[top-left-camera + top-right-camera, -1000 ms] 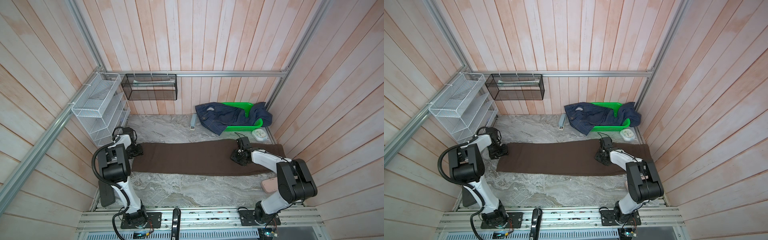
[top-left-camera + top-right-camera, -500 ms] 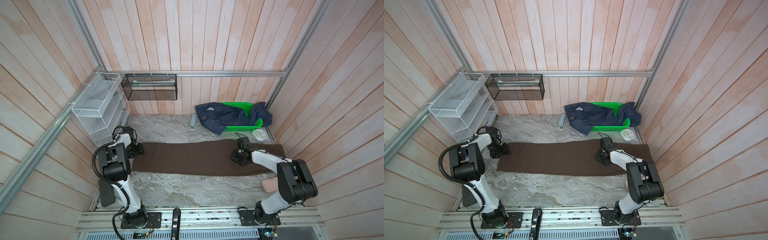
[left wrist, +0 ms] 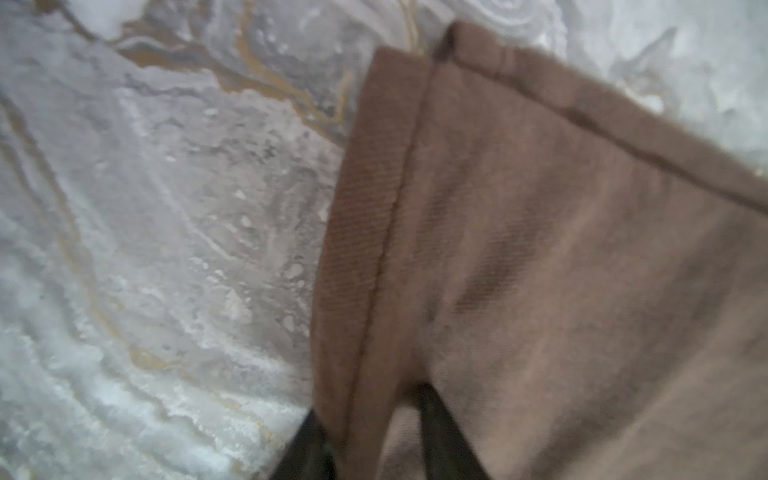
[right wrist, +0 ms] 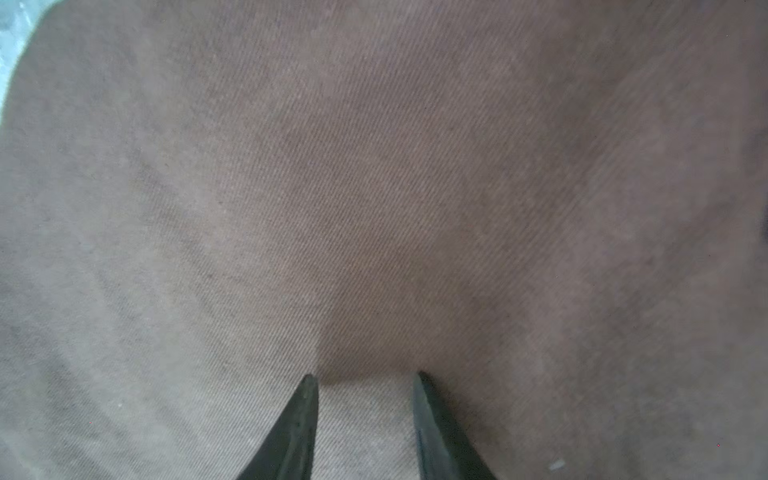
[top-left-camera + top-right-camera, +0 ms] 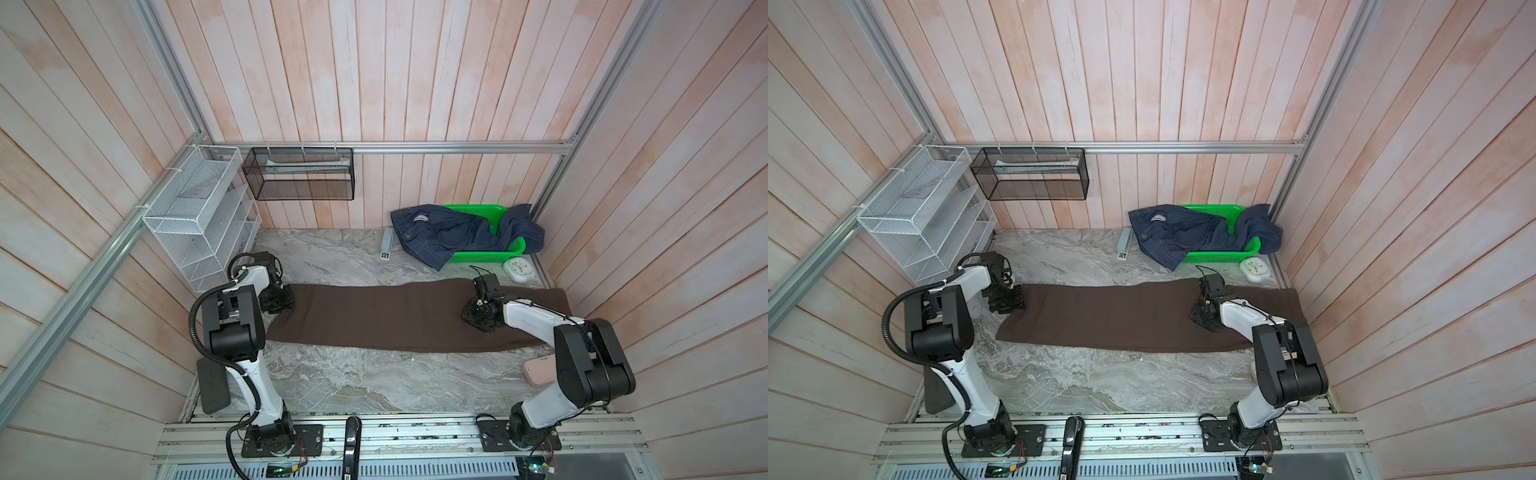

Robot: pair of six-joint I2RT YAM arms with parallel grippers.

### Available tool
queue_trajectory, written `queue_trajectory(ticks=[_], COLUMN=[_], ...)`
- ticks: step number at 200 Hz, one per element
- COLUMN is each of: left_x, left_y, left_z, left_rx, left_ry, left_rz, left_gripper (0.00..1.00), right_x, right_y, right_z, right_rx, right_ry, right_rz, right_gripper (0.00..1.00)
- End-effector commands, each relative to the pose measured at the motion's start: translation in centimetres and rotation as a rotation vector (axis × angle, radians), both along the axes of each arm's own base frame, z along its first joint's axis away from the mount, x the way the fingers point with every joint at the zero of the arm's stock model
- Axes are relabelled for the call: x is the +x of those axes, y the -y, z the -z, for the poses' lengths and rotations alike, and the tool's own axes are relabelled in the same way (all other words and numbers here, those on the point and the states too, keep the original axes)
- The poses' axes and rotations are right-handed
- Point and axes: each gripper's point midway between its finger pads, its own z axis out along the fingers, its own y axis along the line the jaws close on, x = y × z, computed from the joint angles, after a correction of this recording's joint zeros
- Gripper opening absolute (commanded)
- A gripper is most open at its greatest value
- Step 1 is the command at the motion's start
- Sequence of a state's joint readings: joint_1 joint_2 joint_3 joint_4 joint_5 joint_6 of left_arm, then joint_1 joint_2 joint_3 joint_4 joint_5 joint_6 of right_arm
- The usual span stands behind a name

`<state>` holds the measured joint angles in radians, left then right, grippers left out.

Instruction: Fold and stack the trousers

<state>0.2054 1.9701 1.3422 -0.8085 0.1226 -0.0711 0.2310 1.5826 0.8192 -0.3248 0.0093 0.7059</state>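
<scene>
The dark brown trousers (image 5: 395, 318) (image 5: 1121, 320) lie flat in a long strip across the marble table in both top views. My left gripper (image 5: 283, 301) (image 5: 1013, 303) is at their left end. In the left wrist view the stitched hem (image 3: 365, 232) runs down between its fingers (image 3: 436, 419), and the gripper (image 3: 370, 401) is closing on that edge. My right gripper (image 5: 478, 320) (image 5: 1202, 318) is pressed down onto the trousers toward their right end. In the right wrist view its tips stand apart on the brown cloth (image 4: 374, 208).
A green basket (image 5: 478, 257) draped with dark blue jeans (image 5: 449, 237) stands at the back right, with a white clock (image 5: 518, 269) beside it. A small grey bar (image 5: 387, 245) lies near the back. A white wire rack (image 5: 199, 220) stands at the left wall. A pink object (image 5: 538, 370) lies front right.
The left gripper has closed in on the hem at the trousers' left end. The right arm and its gripper have not moved.
</scene>
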Motion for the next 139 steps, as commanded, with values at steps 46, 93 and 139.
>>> queue_trajectory(ticks=[46, 93, 139], left_x=[-2.6, -2.2, -3.4], left_y=[0.2, -6.3, -11.1], left_z=[-0.6, -9.4, -13.4], left_rx=[0.032, 0.393, 0.605], left_ry=[-0.083, 0.013, 0.013], left_rz=[-0.032, -0.168, -0.271], left_gripper=[0.0, 0.0, 0.0], right_x=[-1.9, -1.2, -0.5], right_y=[-0.8, -4.4, -9.6], right_z=[0.5, -0.9, -3.4], right_rx=[0.007, 0.072, 0.141], right_ry=[-0.072, -0.027, 0.052], right_rz=[-0.02, -0.095, -0.211], right_gripper=[0.41, 0.42, 0.44])
